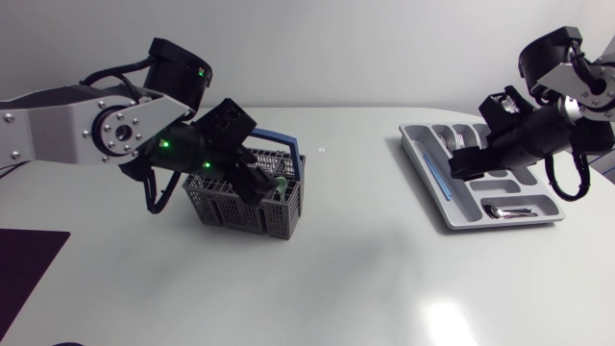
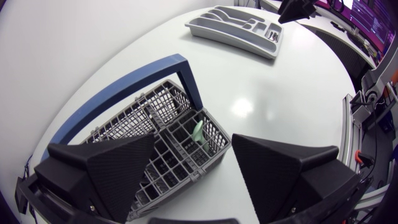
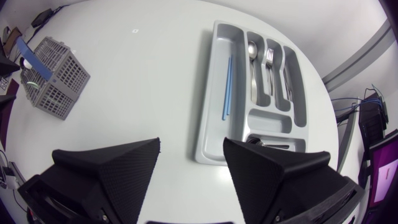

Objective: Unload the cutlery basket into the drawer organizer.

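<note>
Our left gripper [image 2: 193,144] hung, fingers apart, over the grey cutlery basket [image 1: 235,207] on the white counter [image 1: 365,240]. Our right gripper [image 3: 191,149], also spread, hovered above the drawer organizer [image 3: 214,93], well apart from the basket.

1. My left tool [image 2: 193,149] and my right tool [image 3: 191,149] are matt black, with a finely grained surface.
2. The counter [image 1: 365,279] is smooth, glossy white and mirrors the lights.
3. The cutlery basket [image 1: 226,207] is a matt grey plastic lattice; its handle [image 2: 124,84] is smooth blue plastic.
4. The drawer organizer [image 3: 210,134] is smooth grey plastic with a soft sheen.
5. The spoon [image 3: 252,53] and fork [image 3: 269,59] in it are polished metal.
</note>
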Available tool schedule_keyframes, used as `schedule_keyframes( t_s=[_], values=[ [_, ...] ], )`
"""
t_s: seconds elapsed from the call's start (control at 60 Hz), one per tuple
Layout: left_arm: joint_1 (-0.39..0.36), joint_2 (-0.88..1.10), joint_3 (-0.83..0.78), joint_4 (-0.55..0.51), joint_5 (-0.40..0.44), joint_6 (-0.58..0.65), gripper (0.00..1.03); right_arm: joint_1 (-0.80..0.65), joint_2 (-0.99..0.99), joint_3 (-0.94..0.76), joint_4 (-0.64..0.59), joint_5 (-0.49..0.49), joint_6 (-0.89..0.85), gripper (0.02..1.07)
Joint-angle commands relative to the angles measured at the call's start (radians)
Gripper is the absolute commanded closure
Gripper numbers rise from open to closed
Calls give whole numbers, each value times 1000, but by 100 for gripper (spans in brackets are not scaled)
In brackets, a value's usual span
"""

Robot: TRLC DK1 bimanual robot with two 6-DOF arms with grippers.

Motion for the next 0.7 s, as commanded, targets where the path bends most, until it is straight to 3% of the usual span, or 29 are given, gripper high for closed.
schedule_keyframes(
  t_s=[0.0,0.05,0.183,0.4,0.683],
  values=[
    [3,19,42,-30,8,14,20,41,-27,32,-29,0,62,11],
    [3,29,62,-56,8,8,21,78,-43,40,-38,0,89,7],
    [-3,69,96,-91,-10,-4,24,147,-65,55,-61,0,141,7],
    [-32,97,103,-86,-78,-7,24,228,-79,57,-66,3,200,7],
    [-43,152,113,-62,-88,-7,27,288,-77,28,-49,4,243,7]
  ],
)
